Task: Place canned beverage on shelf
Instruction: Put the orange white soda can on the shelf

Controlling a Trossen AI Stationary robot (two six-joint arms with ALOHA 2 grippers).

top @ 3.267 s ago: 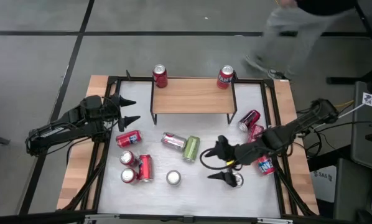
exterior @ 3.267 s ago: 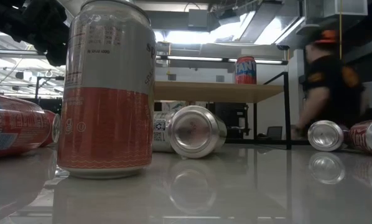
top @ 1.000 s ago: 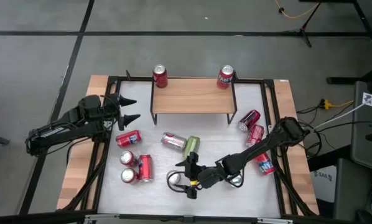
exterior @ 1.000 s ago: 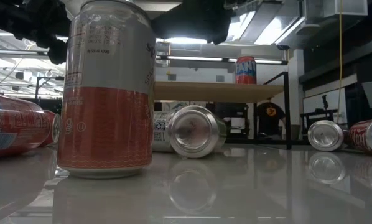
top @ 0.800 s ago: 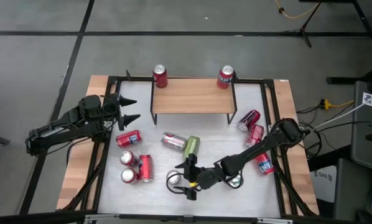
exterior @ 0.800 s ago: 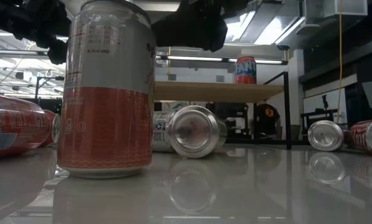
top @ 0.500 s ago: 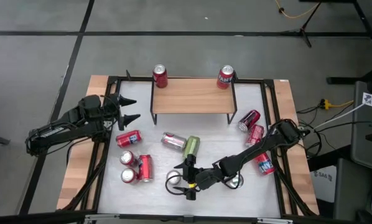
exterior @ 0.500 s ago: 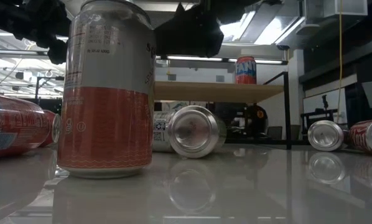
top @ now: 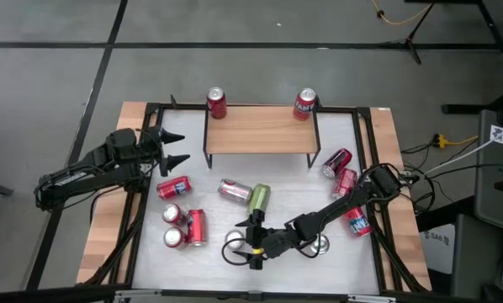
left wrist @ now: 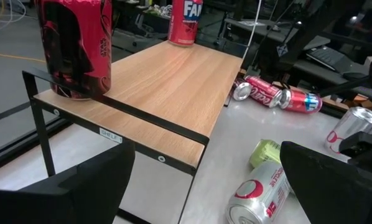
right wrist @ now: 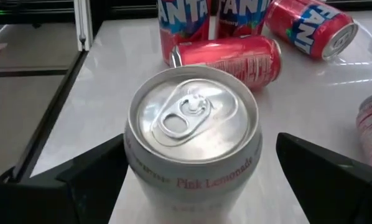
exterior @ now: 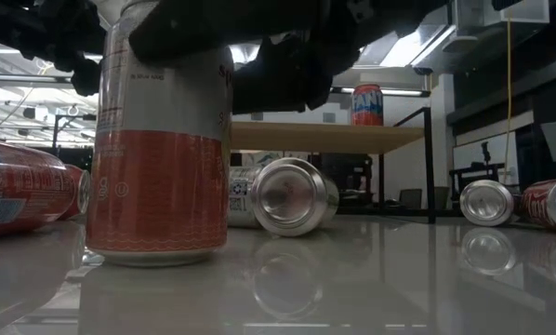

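My right gripper [right wrist: 192,177] stood spread wide around the upright pink lemonade can [right wrist: 192,140] at the table's [top: 344,265] near edge, not clamping it. The shelf [top: 260,129] sat far back. My left gripper [top: 174,150] waited open beside it.

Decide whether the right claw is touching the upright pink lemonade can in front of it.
Apart. In the right wrist view, bare table shows between the right-hand finger of the right claw and the pink lemonade can; the open fingers only straddle it.
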